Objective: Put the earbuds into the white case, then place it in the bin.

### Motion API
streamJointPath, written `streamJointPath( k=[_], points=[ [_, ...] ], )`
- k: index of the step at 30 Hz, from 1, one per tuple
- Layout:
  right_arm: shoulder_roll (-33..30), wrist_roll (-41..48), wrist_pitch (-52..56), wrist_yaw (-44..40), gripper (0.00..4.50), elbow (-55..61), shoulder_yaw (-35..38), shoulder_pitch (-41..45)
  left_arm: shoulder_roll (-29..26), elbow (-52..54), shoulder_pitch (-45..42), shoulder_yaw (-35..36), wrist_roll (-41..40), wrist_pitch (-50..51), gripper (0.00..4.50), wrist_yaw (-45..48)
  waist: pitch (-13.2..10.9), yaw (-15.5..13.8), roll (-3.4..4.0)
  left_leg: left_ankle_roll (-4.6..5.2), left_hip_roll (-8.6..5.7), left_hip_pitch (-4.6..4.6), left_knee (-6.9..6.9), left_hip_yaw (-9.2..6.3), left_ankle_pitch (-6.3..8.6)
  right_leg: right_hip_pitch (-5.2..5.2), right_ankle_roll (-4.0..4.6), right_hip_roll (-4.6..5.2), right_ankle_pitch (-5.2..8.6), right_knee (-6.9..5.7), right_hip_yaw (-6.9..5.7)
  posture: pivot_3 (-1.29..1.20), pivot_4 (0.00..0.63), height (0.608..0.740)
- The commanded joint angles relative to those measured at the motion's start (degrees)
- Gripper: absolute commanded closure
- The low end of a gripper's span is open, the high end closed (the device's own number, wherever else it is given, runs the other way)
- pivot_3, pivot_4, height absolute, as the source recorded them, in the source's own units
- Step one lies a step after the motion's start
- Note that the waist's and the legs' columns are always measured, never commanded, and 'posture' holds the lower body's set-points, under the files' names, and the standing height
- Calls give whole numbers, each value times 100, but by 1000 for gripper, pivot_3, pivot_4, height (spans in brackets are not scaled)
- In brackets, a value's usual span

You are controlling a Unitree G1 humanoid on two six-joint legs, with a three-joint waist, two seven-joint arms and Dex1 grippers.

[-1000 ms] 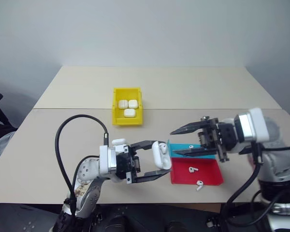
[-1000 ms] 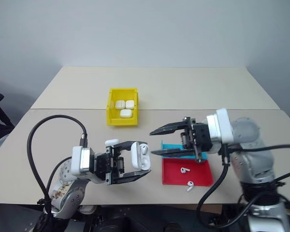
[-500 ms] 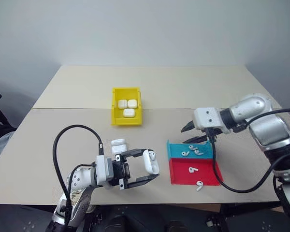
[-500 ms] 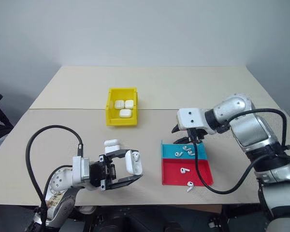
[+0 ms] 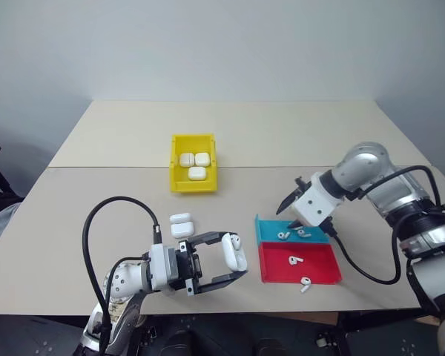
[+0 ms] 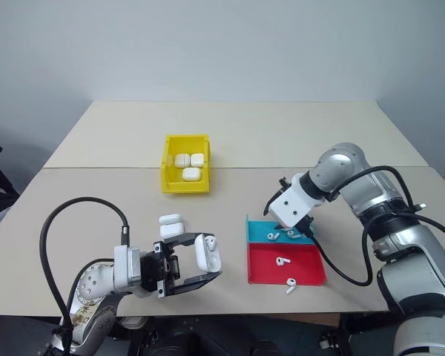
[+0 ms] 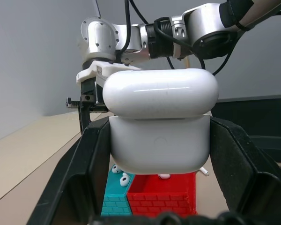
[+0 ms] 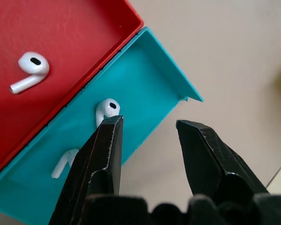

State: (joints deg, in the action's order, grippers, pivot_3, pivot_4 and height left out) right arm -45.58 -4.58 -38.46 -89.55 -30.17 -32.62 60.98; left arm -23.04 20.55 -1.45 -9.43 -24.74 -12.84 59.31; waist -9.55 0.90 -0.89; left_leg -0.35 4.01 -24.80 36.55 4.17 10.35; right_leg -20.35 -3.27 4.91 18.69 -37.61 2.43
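Table (image 5: 282,141) fills the middle of the left eye view, with the yellow bin (image 5: 176,183) a little left of centre, three white cases lying inside it. Toward the lower left the left gripper (image 5: 237,268) is clamped on the white case (image 5: 233,251), whose lid stands open. A spare case (image 5: 181,225) lies on the table just above that gripper. At the right of centre sit the blue tray (image 5: 271,229) and, touching it below, the red tray (image 5: 322,267). Three earbuds (image 5: 285,235) lie in the blue tray, one in the red tray, and one across the red tray's lower edge. The right gripper (image 5: 291,215) points down over the blue tray's upper left corner with its fingers parted and nothing between them.

Right eye view shows the same layout.

Left wrist view has the white case at centre frame, pinched between the two black fingers (image 7: 91,164). Behind it, low in the frame, are both trays, and above them the right arm.

Right wrist view looks down between the two spread fingers (image 8: 105,154), empty, at the blue tray's corner. One earbud lies beside the left finger in the blue tray, another lower left, and one in the red tray at upper left.
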Motion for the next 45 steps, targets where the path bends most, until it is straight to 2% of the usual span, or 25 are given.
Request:
streamJointPath(
  k=[1,16,25,45],
  points=[
    [68,-187,-471,-295,2272,-289,-109,266,-39,197,47,76,-7,-155,1593,-71,0,-5,0,0,0,0,0,0,0,0,0,0,0,0,0,0,150,740],
    [278,-502,-937,-295,2272,-832,-624,410,-185,243,140,83,47,-238,1593,-117,-1,-12,2,0,1,3,0,2,0,0,1,0,0,-5,-1,0,150,740],
    [462,-713,-644,-223,2272,-944,-596,349,-184,244,129,69,86,-266,1593,-163,-1,-9,2,-1,1,5,0,3,0,1,2,0,1,-8,-1,0,150,740],
    [619,-1121,-710,-13,2272,-1083,-570,322,-183,208,97,66,150,-282,1593,-183,-1,-10,2,-1,2,6,0,5,-1,2,2,0,1,-9,-1,0,150,740]
  ],
)
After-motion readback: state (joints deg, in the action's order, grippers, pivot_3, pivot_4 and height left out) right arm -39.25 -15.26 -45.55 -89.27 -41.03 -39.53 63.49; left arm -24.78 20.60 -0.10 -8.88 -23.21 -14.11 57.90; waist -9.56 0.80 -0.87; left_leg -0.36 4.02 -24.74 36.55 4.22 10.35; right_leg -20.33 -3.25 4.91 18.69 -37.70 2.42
